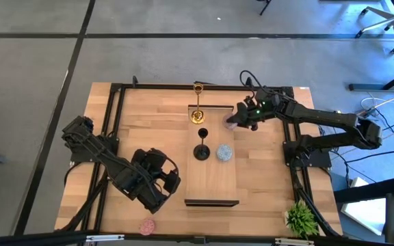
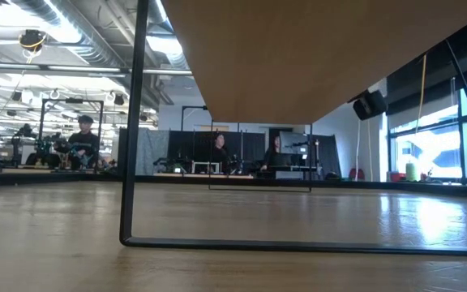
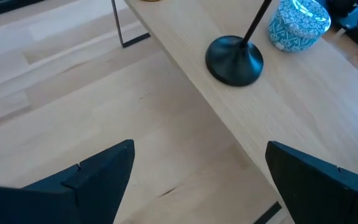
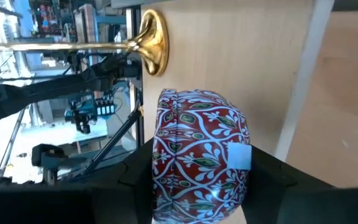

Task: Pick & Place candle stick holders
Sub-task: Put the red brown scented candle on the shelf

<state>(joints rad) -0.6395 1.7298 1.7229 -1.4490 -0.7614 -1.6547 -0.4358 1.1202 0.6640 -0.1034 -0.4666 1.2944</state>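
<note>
Red patterned holder [image 4: 201, 158]: we are seeing it right in front of the right wrist camera, sitting between the right gripper's [image 1: 234, 121] two dark fingers, which are opening at its sides; it is hanging over the far end of the raised shelf [image 1: 221, 184], beside the gold holder.
Gold holder [image 1: 198, 115]: we are finding it standing on the shelf's far end, its stem pointing away from the right gripper, its round base just beside the held piece.
Black holder [image 1: 202, 151]: it is standing mid-shelf, close beside the light-blue holder [image 1: 224, 153].
Pink holder [image 1: 147, 226]: it is lying on the table's near edge, well apart from the shelf.
Left gripper [image 1: 157, 182]: we are seeing it hovering over the table [image 1: 94, 164] left of the shelf, jaws spread wide with nothing between them, the black holder's base ahead of them.
Plant [image 1: 300, 219]: it is sitting at the table's near right corner.
</note>
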